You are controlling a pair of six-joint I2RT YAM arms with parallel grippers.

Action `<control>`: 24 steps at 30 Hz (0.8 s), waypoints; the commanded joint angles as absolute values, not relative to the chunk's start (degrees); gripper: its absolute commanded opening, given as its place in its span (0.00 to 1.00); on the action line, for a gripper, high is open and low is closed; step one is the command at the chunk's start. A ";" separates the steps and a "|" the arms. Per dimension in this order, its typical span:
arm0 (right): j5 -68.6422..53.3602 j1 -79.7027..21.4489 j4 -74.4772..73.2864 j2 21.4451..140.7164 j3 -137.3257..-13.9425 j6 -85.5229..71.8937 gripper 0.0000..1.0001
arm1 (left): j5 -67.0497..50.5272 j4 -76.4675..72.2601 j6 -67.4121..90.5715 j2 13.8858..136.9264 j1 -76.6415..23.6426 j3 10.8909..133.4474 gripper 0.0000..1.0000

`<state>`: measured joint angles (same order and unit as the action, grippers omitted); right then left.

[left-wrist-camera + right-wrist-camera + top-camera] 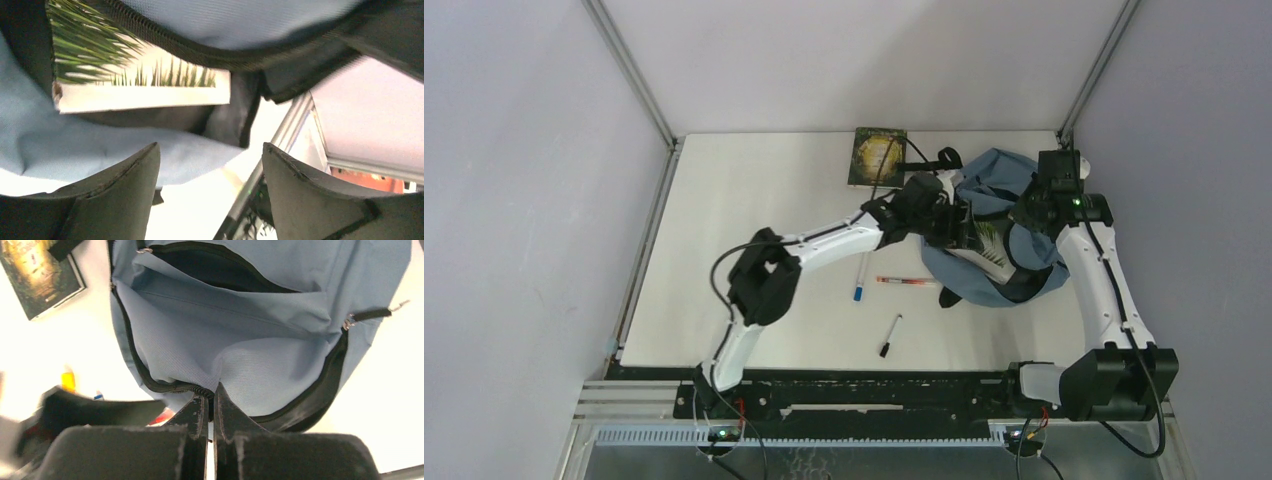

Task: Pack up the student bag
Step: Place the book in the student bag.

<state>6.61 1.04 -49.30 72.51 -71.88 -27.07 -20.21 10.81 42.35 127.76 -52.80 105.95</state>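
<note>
The blue-grey student bag (1014,175) lies at the right of the table with its zip mouth held open. A book with a white cover and green palm leaves (987,243) sits partly inside the mouth; it also shows in the left wrist view (140,75), tucked under the black zip edge (210,52). My left gripper (959,228) is at the bag's mouth, just short of the book, open and empty (210,170). My right gripper (1036,212) is shut on the bag's zip rim (210,394) and holds that edge up. The bag's blue-grey fabric (240,335) fills most of the right wrist view.
A dark green book (877,155) lies at the back, left of the bag, also in the right wrist view (40,275). A blue-capped pen (861,277), a red pen (907,281) and a black marker (891,336) lie on the white table (724,230) to the left of the bag.
</note>
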 commanded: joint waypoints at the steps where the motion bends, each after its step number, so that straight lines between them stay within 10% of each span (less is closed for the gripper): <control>1: 9.92 2.42 -50.66 68.23 -69.66 -25.54 0.03 | -24.58 9.46 37.27 114.67 -50.90 98.33 0.78; 9: 11.59 1.80 -54.02 62.94 -63.45 -25.80 0.06 | -22.31 18.84 35.01 102.14 -40.03 89.47 0.73; 16: 8.60 -0.97 -57.74 59.62 -63.76 -25.82 0.62 | -17.55 23.03 32.83 97.40 -31.31 86.30 0.77; 24: 5.79 -8.98 -55.50 61.51 -73.83 -27.70 0.67 | -15.41 24.65 31.64 93.23 -30.15 82.63 0.77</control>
